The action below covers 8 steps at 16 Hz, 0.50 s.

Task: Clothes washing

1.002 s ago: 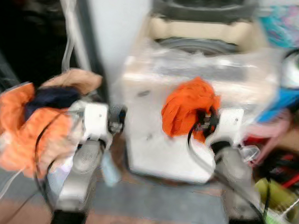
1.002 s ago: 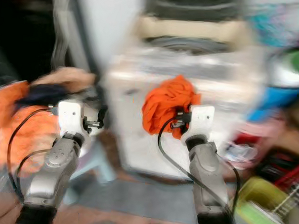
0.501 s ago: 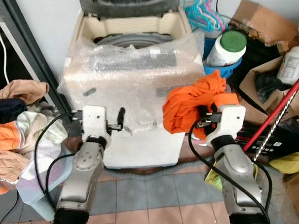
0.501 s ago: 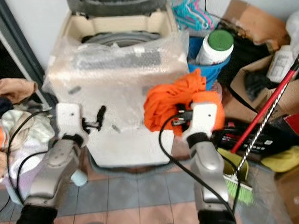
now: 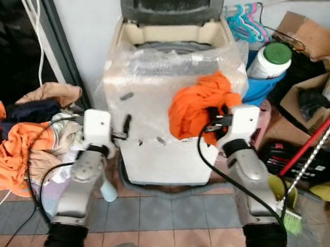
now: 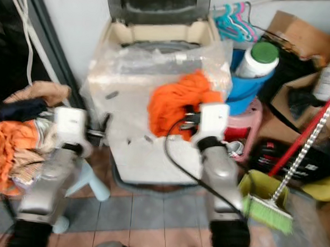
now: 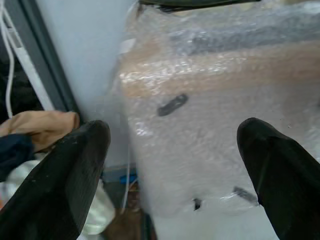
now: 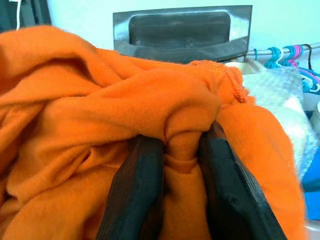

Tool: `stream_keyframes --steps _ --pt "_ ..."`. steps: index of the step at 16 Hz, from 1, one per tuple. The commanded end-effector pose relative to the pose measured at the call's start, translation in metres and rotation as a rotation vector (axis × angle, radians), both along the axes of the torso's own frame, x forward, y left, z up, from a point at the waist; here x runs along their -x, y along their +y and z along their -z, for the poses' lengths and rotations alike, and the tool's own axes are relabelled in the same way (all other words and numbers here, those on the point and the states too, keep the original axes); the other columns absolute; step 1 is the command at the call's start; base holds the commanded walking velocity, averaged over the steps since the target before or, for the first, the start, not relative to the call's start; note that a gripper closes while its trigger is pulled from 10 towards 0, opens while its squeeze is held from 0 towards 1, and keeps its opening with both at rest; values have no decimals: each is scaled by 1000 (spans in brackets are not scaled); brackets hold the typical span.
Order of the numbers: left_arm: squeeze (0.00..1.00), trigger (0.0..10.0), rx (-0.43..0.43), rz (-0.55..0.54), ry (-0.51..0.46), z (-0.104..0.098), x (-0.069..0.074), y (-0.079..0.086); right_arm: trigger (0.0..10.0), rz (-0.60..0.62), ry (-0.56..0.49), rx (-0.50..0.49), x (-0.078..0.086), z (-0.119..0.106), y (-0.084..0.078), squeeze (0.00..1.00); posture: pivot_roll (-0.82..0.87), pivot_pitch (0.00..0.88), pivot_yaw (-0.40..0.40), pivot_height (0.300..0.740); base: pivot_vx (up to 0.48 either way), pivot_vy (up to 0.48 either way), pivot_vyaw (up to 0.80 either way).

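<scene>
A: Where is the right hand (image 8: 172,187)?

B: Raised in front of the washer (image 5: 172,96), its two fingers (image 8: 135,195) clamped on a fold of an orange cloth (image 5: 196,111). The bundle hangs against the washer's near face, just below the top rim.

A: And the washer?

B: A top-loader with its lid (image 5: 169,6) standing open at the far side. Bubble wrap (image 5: 157,72) covers its body.

A: The left hand (image 7: 172,165)?

B: Spread wide, holding nothing. It sits low at the washer's left near corner, fingers pointing at the wrapped side.

A: More laundry?

B: A pile of clothes (image 5: 19,131) on the left: orange, tan and dark pieces heaped together, beside the left arm.

A: What lies to the right?

B: A blue bucket (image 5: 262,87) with a white, green-capped bottle (image 5: 270,60) in it, just right of the washer. Hangers (image 5: 247,22) lie behind it, cardboard boxes (image 5: 310,34) farther right, and a silver-handled broom (image 6: 285,175) leans near the right arm, green bristles on the tiled floor (image 5: 165,213).
</scene>
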<state>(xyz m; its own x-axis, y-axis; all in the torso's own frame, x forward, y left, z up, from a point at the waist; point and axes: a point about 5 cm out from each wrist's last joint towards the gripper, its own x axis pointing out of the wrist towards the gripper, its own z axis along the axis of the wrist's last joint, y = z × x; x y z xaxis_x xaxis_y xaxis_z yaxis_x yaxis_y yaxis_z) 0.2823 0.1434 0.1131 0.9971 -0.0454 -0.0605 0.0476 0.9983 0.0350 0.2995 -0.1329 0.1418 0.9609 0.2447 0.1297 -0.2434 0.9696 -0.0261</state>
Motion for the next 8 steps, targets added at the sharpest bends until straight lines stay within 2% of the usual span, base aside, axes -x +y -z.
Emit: stream_keyframes --steps 1,3,6,8 --pt "0 10000 10 7 1 1 5 1 10000 25 -27 20 2 -6 -5 0 -7 0 102 740 0 0 0" --pt "0 10000 19 -22 17 7 11 5 10000 67 -3 47 0 -2 -9 0 -13 0 103 740 0 0 0" --pt "0 10000 26 -41 22 10 14 7 10000 71 15 25 -3 -2 -13 0 -21 0 103 740 0 0 0" --pt "0 10000 26 -53 33 13 15 10 10000 86 13 32 -5 -3 -17 0 -21 0 100 740 277 0 0"
